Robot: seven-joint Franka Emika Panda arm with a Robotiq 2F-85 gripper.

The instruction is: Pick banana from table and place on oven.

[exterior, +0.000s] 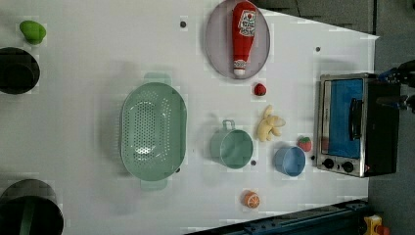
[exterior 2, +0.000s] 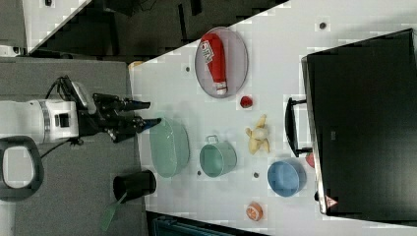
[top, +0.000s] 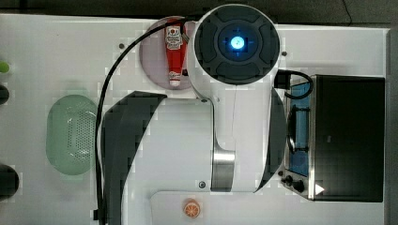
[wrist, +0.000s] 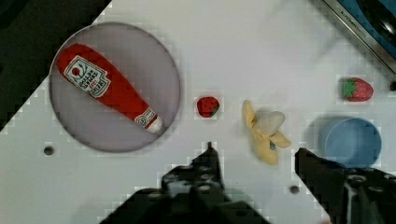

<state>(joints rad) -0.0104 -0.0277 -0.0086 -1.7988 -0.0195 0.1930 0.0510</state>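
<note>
Gripper is hanging high above the table, jaws spread apart and holding nothing. In the wrist view the banana is lying on the table just beyond the gap between the two fingers, not touching either. A small strawberry is sitting beyond the finger on the ketchup bottle side; the blue bowl is sitting just past the other finger. The oven is standing farther off beyond that bowl, nothing resting on its black top.
</note>
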